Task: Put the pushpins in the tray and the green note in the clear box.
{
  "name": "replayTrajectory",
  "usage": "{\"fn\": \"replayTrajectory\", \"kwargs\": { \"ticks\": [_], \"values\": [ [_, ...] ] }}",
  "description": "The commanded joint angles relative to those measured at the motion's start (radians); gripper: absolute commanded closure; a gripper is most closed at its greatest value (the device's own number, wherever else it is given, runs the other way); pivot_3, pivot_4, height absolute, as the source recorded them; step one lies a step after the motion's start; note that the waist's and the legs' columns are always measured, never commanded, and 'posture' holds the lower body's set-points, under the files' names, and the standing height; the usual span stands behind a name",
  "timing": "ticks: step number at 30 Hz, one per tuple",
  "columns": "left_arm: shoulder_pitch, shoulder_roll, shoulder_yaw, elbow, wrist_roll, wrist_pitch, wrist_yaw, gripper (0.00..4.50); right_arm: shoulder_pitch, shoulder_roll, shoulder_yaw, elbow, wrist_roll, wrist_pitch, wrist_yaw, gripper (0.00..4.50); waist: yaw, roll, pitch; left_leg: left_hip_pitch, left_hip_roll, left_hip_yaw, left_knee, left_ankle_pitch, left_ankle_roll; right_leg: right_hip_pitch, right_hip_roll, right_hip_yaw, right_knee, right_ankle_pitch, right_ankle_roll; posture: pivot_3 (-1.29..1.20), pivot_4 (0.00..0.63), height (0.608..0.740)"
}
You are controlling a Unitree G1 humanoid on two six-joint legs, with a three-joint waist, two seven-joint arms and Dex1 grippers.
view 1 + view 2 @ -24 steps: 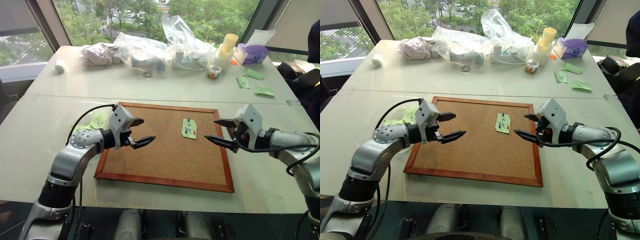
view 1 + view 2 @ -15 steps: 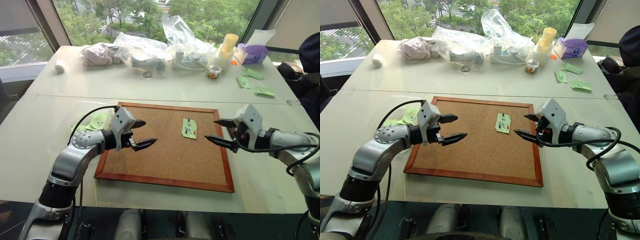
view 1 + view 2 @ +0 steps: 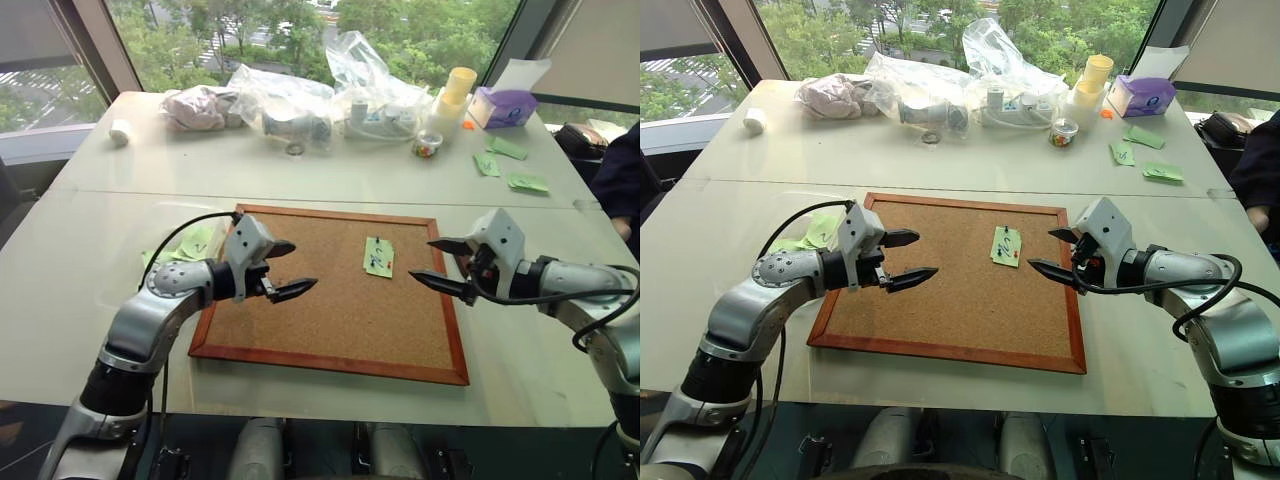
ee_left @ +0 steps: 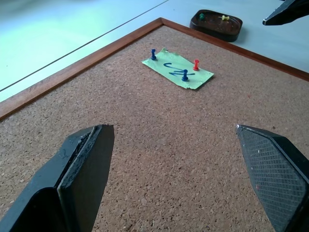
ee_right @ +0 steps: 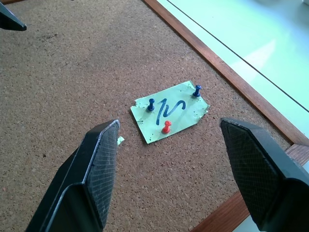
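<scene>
Both pincers hang wide and empty over the cork board (image 3: 335, 300), left pincer (image 3: 285, 270) and right pincer (image 3: 436, 262) flanking the green note (image 3: 378, 257). Three pushpins (image 5: 166, 127) hold it down. Best pluck each by its head, straight up. The tray (image 4: 216, 24) sits just past the board's edge; open board lies all round.

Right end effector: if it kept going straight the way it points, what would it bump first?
Probably the cork board, near the green note with its pushpins. The right end effector points down at them, open, though depth is hard to judge.
</scene>
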Motion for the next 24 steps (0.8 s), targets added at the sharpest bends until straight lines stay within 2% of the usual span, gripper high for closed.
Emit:
{"fn": "replayTrajectory", "kwargs": {
  "ticks": [1, 4, 11, 18, 24],
  "values": [
    [-0.018, -0.033, -0.041, -0.007, 0.018, -0.038, 0.004, 0.07, -0.001, 0.001, -0.012, -0.022, -0.002, -0.015, -0.004, 1.1, 0.001, 0.0, 0.0, 0.0, 0.0, 0.0, 0.0, 0.0, 0.0, 0.0, 0.0, 0.0, 0.0, 0.0, 0.0, 0.0, 0.15, 0.74],
    [-0.034, -0.066, -0.061, 0.02, 0.035, -0.061, 0.012, 0.96, -0.002, 0.004, -0.007, -0.025, -0.001, -0.013, -0.007, 1.1, 0.0, 0.0, 0.0, 0.0, 0.0, 0.0, 0.0, 0.0, 0.0, 0.0, 0.0, 0.0, 0.0, 0.0, 0.0, 0.0, 0.15, 0.74],
    [-0.074, -0.123, -0.137, 0.156, 0.137, -0.172, 0.021, 4.46, -0.041, 0.03, 0.029, -0.01, -0.002, -0.002, -0.023, 1.1, -0.001, 0.0, 0.0, 0.0, 0.0, 0.001, 0.0, 0.0, 0.0, 0.0, 0.0, 0.0, 0.0, 0.0, 0.0, 0.0, 0.15, 0.74],
    [-0.077, -0.189, -0.186, 0.341, 0.225, -0.269, 0.042, 4.46, -0.225, 0.146, 0.132, 0.144, -0.058, 0.058, -0.113, 1.1, 0.0, 0.001, 0.0, 0.0, 0.0, 0.001, 0.001, 0.0, 0.0, 0.0, 0.001, 0.0, 0.0, 0.0, 0.0, 0.0, 0.15, 0.74],
    [-0.058, -0.192, -0.192, 0.376, 0.24, -0.296, 0.028, 4.46, -0.329, 0.204, 0.213, 0.288, -0.129, 0.03, -0.112, 1.1, 0.0, 0.001, -0.001, 0.0, 0.0, 0.001, 0.001, 0.0, 0.0, 0.001, 0.0, 0.0, 0.0, 0.0, 0.0, 0.0, 0.15, 0.74]
  ]
}}
